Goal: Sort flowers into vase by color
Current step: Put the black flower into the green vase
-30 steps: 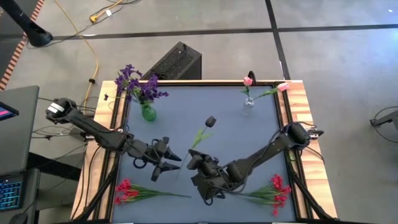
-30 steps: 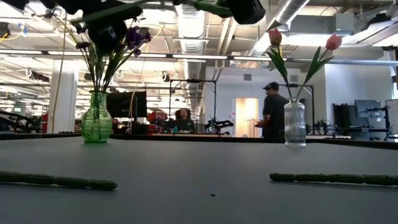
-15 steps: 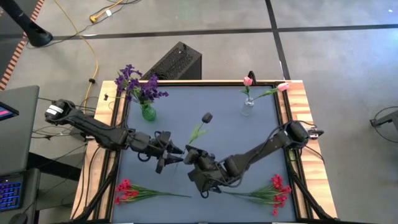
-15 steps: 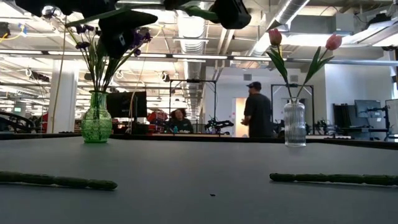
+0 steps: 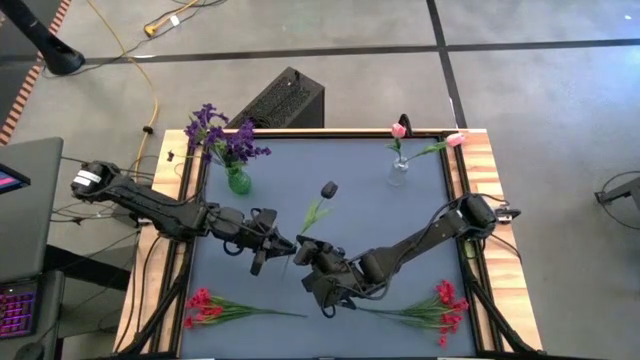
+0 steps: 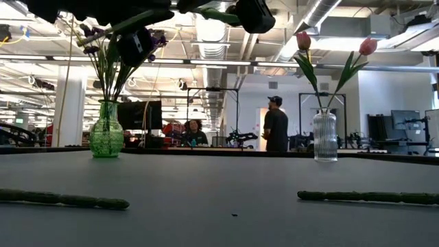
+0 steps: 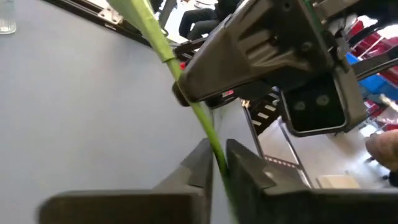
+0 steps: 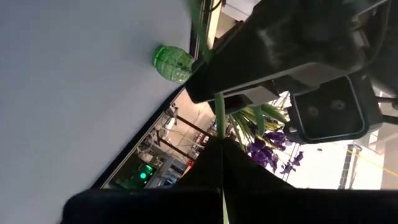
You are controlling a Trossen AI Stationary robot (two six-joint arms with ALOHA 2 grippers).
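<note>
The left hand (image 5: 282, 243) and right hand (image 5: 302, 250) both pinch one dark flower's (image 5: 329, 189) stem, high over the middle of the surface (image 5: 420, 220). Red flowers (image 5: 215, 306) lie by the near edge.

Bright, even light; blurred wrist foregrounds

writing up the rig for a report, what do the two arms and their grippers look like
Both arms are dark, near-black jointed tubes. The left arm carries a white label patch at its base end and dark cables along its side. The right arm has a bulky rounded joint near the table edge. The left gripper and right gripper each end in two flat, dark, wedge-shaped fingers behind a boxy black camera housing.
</note>
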